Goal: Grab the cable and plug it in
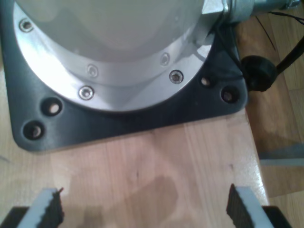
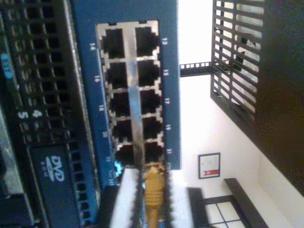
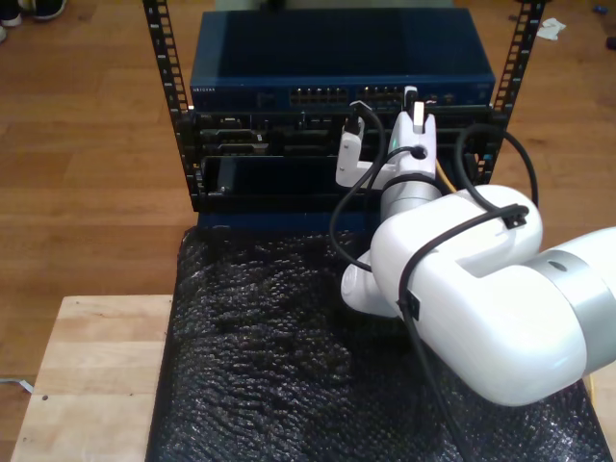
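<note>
My second gripper (image 2: 152, 176) is shut on the yellow-orange cable (image 2: 155, 189), whose plug end points at the blue switch (image 2: 85, 61). The plug tip sits at the end row of the switch's port block (image 2: 130, 90); I cannot tell whether it is inside a port. In the exterior view my second gripper (image 3: 416, 102) is pressed up to the front of the switch (image 3: 250, 94), right of its middle, and a stretch of the cable (image 3: 444, 177) hangs beside the wrist. My first gripper (image 1: 145, 207) is open over bare wood (image 1: 142, 161), with nothing between its fingers.
An arm's silver base (image 1: 118, 47) sits on a black plate (image 1: 142, 114) just beyond the first gripper. A black rack (image 3: 178, 115) holds the switch above a server with a DVD drive (image 2: 52, 171). Black bubble mat (image 3: 269, 366) covers the table; black arm cables (image 3: 346, 212) loop near the wrist.
</note>
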### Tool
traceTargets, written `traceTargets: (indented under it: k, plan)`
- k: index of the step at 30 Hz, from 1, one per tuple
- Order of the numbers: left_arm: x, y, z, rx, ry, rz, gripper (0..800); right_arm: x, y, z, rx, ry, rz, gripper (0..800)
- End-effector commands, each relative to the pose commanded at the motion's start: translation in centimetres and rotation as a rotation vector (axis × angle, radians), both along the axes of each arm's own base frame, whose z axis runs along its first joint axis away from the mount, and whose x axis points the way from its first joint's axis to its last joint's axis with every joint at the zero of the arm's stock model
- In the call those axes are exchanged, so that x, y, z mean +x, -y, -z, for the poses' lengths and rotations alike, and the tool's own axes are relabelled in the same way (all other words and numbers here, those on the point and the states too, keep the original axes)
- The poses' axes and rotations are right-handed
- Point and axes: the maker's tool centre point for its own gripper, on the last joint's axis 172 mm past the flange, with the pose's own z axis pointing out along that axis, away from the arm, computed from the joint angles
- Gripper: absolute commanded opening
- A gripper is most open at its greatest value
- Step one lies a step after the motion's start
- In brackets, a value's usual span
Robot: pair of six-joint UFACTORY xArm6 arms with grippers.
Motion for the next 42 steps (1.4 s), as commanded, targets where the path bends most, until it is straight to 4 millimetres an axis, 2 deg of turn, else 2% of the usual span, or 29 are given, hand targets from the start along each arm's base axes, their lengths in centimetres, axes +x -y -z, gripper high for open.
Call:
traceTargets:
  k: [4, 11, 15, 20, 27, 33, 38, 42]
  plan:
    - [0.0, 0.0, 0.0, 0.0, 0.0, 0.0, 800, -0.5, 0.1, -0.5, 0.002, -0.003, 0.0, 216]
    - [0.0, -0.1, 0.0, 0.002, 0.0, 0.0, 800, -1.5, 0.5, -2.5, 0.008, 0.006, -0.002, 240]
    - [0.0, -0.1, 0.0, 0.002, 0.0, 0.0, 800, -2.7, 0.0, -2.9, 0.002, -0.011, -0.018, 272]
    - [0.0, 0.0, 0.0, 0.0, 0.0, 0.0, 800, -5.5, 0.9, -2.2, -0.021, -0.07, -0.023, 295]
    - [0.0, -0.1, 0.0, 0.002, 0.0, 0.0, 800, -9.2, 2.8, -2.9, -0.039, -0.115, -0.022, 343]
    - [0.0, -0.1, 0.0, 0.002, 0.0, 0.0, 800, -11.4, 3.8, -2.4, -0.023, -0.219, -0.048, 453]
    - [0.0, 0.0, 0.0, 0.0, 0.0, 0.0, 800, -13.0, 5.5, -2.5, 0.008, -0.306, -0.059, 529]
    - [0.0, -0.1, 0.0, 0.002, 0.0, 0.0, 800, -13.8, 9.7, -3.5, 0.05, -0.35, -0.018, 553]
